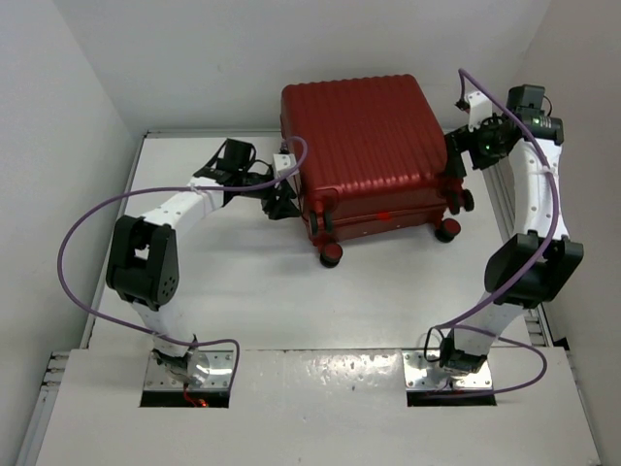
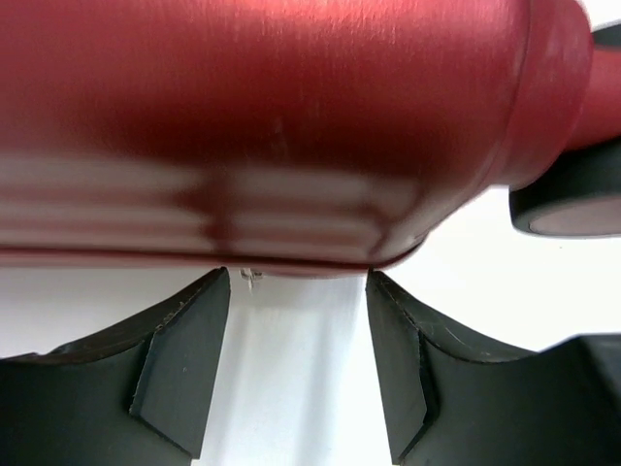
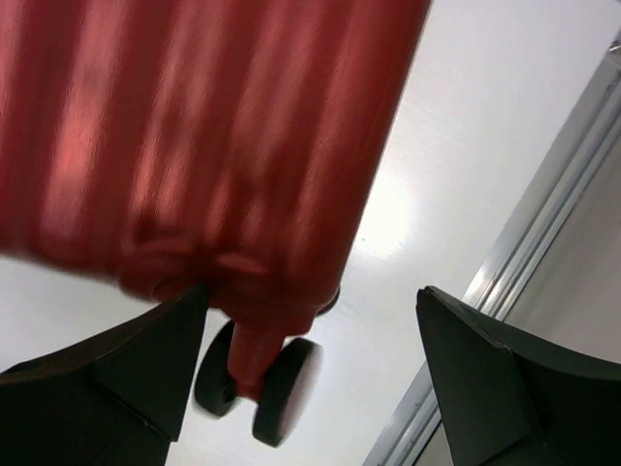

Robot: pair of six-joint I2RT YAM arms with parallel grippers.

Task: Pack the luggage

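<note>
The luggage (image 1: 364, 155) lay shut at the far middle of the table (image 1: 243, 291). It was a dark red hard shell, ribbed along its top face, with small black wheels (image 1: 331, 254) on the side facing my bases. My left end effector (image 2: 298, 282) stood open at its left edge, nothing between the fingers, the glossy shell just beyond the tips. My right end effector (image 3: 312, 291) was spread wide at the right side near a wheel, gripping nothing.
</note>
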